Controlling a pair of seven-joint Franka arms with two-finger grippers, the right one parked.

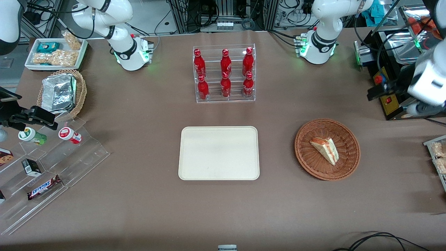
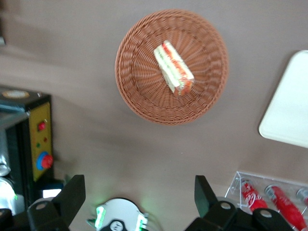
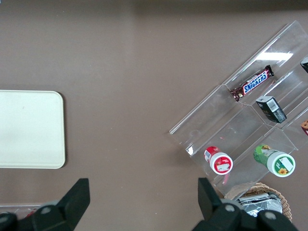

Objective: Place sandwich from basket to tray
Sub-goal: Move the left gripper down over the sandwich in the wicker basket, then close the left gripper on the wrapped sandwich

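The sandwich (image 1: 325,149) (image 2: 173,67), a wrapped white wedge with orange-red filling, lies in the round reddish-brown basket (image 1: 313,166) (image 2: 139,98). The cream tray (image 1: 218,153) (image 2: 288,110) (image 3: 29,130) lies flat beside the basket, toward the parked arm's end, with nothing on it. My left gripper (image 1: 375,93) (image 2: 138,195) hangs high over the table near the working arm's end. It is farther from the front camera than the basket and well apart from it. Its fingers (image 2: 72,192) stand wide open with nothing between them.
A clear rack of red bottles (image 1: 224,75) (image 2: 269,195) stands farther back than the tray. A yellow-and-black control box (image 1: 387,97) (image 2: 39,139) sits beside my gripper. A tan basket with a foil packet (image 1: 61,91), a snack tray (image 1: 55,52) and an acrylic stand (image 1: 52,164) (image 3: 250,120) lie toward the parked arm's end.
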